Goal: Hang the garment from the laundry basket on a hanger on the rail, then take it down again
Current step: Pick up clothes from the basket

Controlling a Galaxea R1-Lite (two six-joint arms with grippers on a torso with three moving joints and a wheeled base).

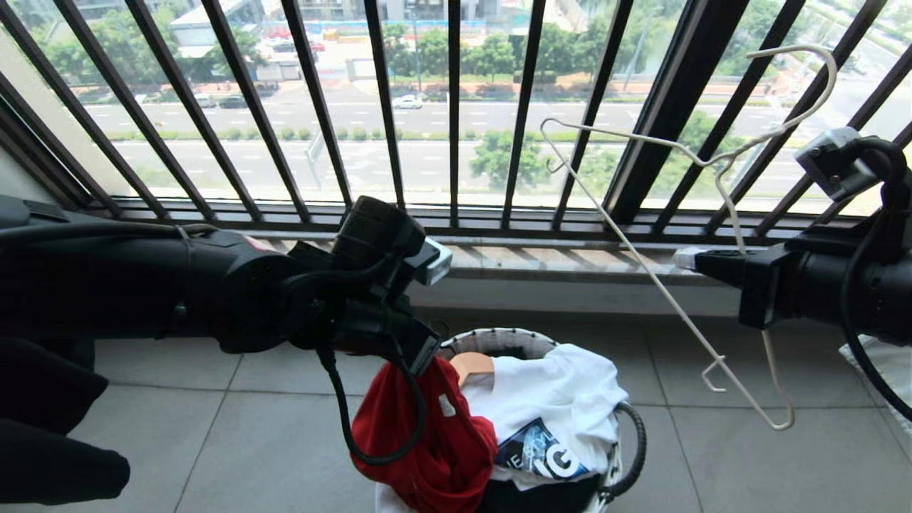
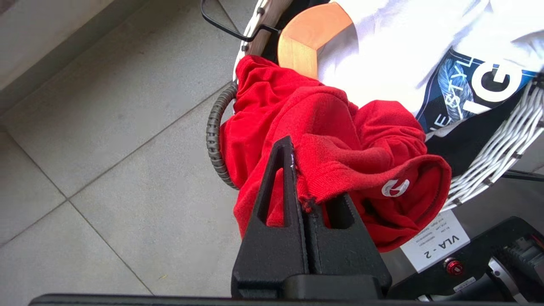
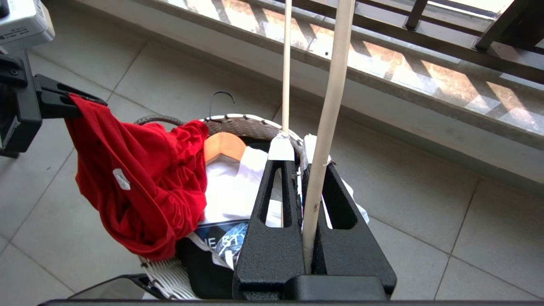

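Fingers (image 2: 297, 187) of the left gripper (image 1: 399, 349) are clamped on a fold of the garment (image 2: 340, 148), a red T-shirt, at a ribbed edge; a small white mark is seen on the cloth beside the grip. The garment is held just above the near left rim of the laundry basket (image 1: 499, 336), with most of the cloth drooping over that rim and partly inside. In the left wrist view a white tag (image 2: 435, 246) reading "VLA - 2" is seen below the garment, on the robot's own dark body.

Inside the basket, just beside the garment, a white T-shirt (image 1: 563, 399) is laid, with a blue graphic and large white letters, of which "STYL" and "G" can be read. The rounded end of a wooden hanger (image 1: 472, 369) is seen between the two shirts, and black cloth lies beneath the white one. The basket stands on a grey tiled floor (image 1: 249, 427).

To the right, the right gripper (image 1: 695, 260) is held level and well apart from the basket. Its fingers (image 3: 272, 238) are closed on the hanger (image 1: 641, 263), a thin pale wire one, gripped on one of its bars. The hanger is tilted, its hook (image 1: 805, 78) raised toward the upper right.

Farthest off, a stone sill and a black barred window railing (image 1: 453, 114) are seen, with a road and trees beyond.
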